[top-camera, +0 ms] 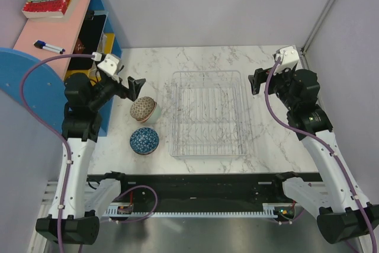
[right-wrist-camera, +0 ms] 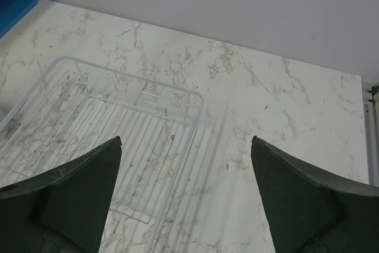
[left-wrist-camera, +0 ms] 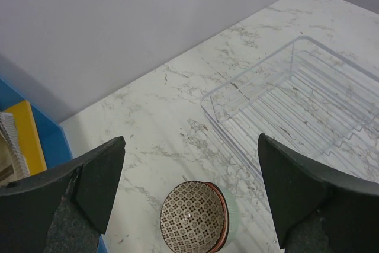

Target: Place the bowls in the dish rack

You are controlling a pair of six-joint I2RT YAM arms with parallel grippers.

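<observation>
Top view: left pincer (top-camera: 136,87) released, hovering over brown bowl (top-camera: 143,109). Blue bowl (top-camera: 144,140) sat further back toward its base. Rack (top-camera: 208,73) lay between both pincers, no bowl inside. Right pincer (top-camera: 256,81) released, beside rack's far corner. All rested on tabletop (top-camera: 266,140).

Left wrist: brown bowl below parted fingers, untouched, looked tilted; rack ahead-right.

Right wrist: rack ahead-left, nothing held.

Bowls probably ceramic: rigid, slick, chippable. Best hold: pinch across rim wall.
</observation>
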